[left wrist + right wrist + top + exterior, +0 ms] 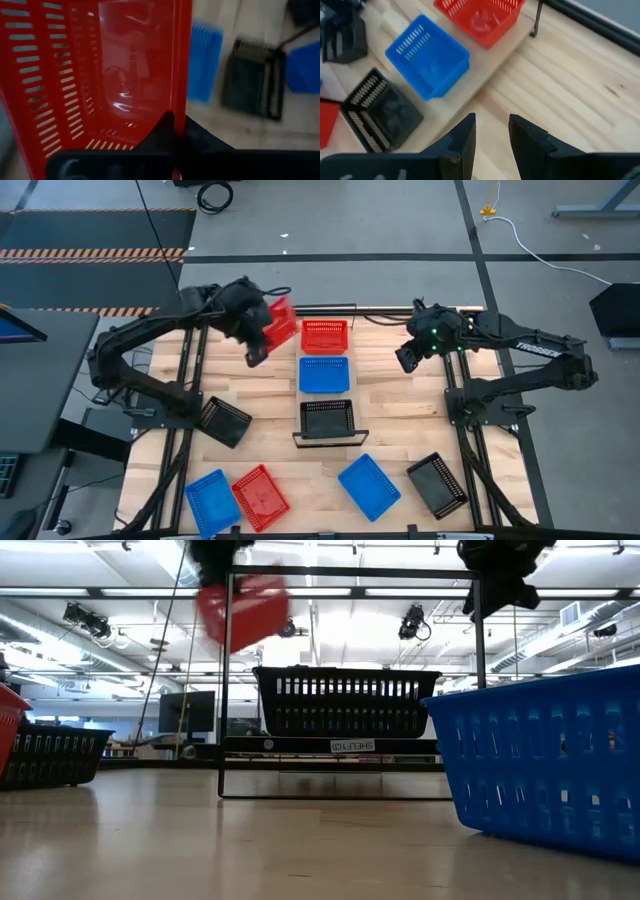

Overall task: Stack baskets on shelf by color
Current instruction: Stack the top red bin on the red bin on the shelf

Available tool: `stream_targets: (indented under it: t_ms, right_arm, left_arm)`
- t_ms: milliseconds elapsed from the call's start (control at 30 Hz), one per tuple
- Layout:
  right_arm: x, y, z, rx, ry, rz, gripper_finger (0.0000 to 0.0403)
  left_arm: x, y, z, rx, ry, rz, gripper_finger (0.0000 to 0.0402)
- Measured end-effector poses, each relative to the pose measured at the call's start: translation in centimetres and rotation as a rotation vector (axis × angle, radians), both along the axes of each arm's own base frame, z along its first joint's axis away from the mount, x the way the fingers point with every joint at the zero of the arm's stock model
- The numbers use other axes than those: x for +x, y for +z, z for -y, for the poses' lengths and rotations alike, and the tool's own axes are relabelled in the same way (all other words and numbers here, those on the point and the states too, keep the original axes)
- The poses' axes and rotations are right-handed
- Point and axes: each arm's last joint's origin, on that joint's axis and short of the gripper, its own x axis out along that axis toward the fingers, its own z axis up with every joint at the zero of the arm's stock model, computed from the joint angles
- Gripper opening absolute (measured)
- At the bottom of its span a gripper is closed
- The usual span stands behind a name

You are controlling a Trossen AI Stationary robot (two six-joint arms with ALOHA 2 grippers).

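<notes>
L gripper (pixel 262 330) is pinching a red basket (pixel 279 323) by its rim, holding it tilted above the table, at 9 o'clock of the shelf (pixel 352 385). Shelf is carrying red (pixel 324 336), blue (pixel 324 374) and black (pixel 327 419) baskets in a row. R gripper (pixel 491 131) is hanging at 3 o'clock of the shelf, jaws slightly spread, holding nothing.
</notes>
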Motion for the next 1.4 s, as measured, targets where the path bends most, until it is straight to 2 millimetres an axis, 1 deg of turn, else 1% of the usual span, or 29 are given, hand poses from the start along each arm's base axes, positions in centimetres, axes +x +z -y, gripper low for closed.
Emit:
stream_targets:
  t_ms: [67, 167, 233, 367, 533, 633, 800, 1033, 1200, 1267, 1400]
  right_arm:
    - [0.1, 0.1, 0.2, -0.006, 0.002, 0.011, 0.0121]
    - [0.2, 0.2, 0.2, -0.021, 0.018, 0.02, 0.0121]
    - [0.2, 0.2, 0.2, -0.022, 0.027, 0.021, 0.0121]
    - [0.2, 0.2, 0.1, 0.0, 0.05, 0.032, 0.0121]
    - [0.2, 0.2, 0.0, 0.043, 0.027, 0.042, 0.0121]
    - [0.2, 0.2, -0.1, 0.082, 0.029, 0.051, 0.0121]
    - [0.2, 0.1, -0.2, 0.125, 0.027, 0.062, 0.0121]
    - [0.2, 0.1, -0.2, 0.129, 0.025, 0.062, 0.0121]
    - [0.2, 0.1, -0.2, 0.132, 0.022, 0.064, 0.0121]
    - [0.2, 0.1, -0.2, 0.137, 0.015, 0.066, 0.0121]
    - [0.2, 0.2, -0.2, 0.138, 0.013, 0.068, 0.0121]
  left_arm:
    - [1.1, 0.8, 0.3, 0.127, -0.061, 0.086, 0.0005]
    - [2.8, 0.8, 0.1, 0.264, -0.152, 0.13, 0.0005]
    - [4.0, -0.2, -0.4, 0.299, -0.203, 0.088, 0.0006]
    - [6.9, -3.5, -1.7, 0.293, -0.252, -0.006, 0.0006]
    - [10.7, -6.4, -2.8, 0.308, -0.254, 0.031, 0.0006]
    - [12.1, -7.5, -3.3, 0.32, -0.254, 0.055, 0.0006]
    - [13.0, -9.5, -3.6, 0.291, -0.262, 0.006, 0.0006]
    - [13.8, -11.4, -3.9, 0.269, -0.276, -0.048, 0.0015]
    - [14.1, -11.9, -4.1, 0.294, -0.275, -0.065, 0.002]
    - [14.0, -12.1, -4.2, 0.299, -0.265, -0.097, 0.0019]
    - [13.9, -12.1, -4.3, 0.325, -0.267, -0.113, 0.0013]
